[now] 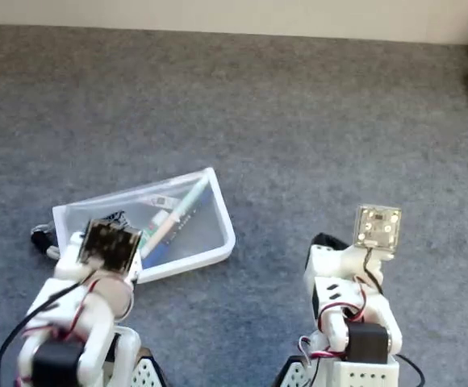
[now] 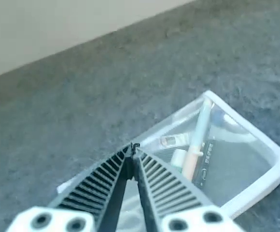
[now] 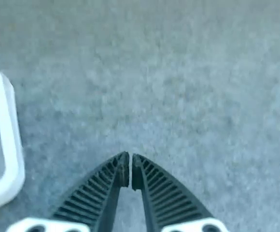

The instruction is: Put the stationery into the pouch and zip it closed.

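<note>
L gripper [image 2: 132,153]: jaws pressed together, no gap; tips at near edge of clear plastic pouch w/ white border [image 2: 275,176], lower centre of left wrist view; can't tell if anything is nipped.
R gripper [image 3: 130,169]: jaws all but touching, nothing btw. them; over bare grey felt-like tabletop [image 3: 188,72].
Pouch pos.: lower left of high view, lying flat, near side under L arm [image 1: 81,322].
Pouch contents: pale green-and-white pen [image 1: 187,201] lying diagonal, dark flat item [image 2: 208,162] just beside it.
R arm [image 1: 355,298]: lower right of high view, well apart from pouch.
</note>
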You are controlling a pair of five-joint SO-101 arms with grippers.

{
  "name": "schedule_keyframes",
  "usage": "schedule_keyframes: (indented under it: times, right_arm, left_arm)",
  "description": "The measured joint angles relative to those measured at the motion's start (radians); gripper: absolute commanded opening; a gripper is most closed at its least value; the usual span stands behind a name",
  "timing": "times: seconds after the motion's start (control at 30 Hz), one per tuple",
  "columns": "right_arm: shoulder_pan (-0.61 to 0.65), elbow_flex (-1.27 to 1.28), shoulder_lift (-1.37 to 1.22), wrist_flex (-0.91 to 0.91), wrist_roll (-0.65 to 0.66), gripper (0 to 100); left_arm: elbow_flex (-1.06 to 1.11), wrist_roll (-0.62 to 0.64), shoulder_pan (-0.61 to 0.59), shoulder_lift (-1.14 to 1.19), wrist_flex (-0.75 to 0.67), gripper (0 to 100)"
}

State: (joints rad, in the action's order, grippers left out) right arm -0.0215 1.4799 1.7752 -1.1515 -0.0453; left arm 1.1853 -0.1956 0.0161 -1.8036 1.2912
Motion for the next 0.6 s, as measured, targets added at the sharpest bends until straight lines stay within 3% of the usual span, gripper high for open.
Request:
schedule_keyframes:
  times: [0.13,0.6]
  right_arm:
    - [0.0,0.098,-0.006,0.0,0.0,0.9]
    - [0.0,0.19,-0.011,-0.002,0.0,0.9]
  left_arm:
    - [0.153,0.0,0.0,0.0,-0.086,1]
    - [0.488,-0.002,0.002,0.008,-0.138,1]
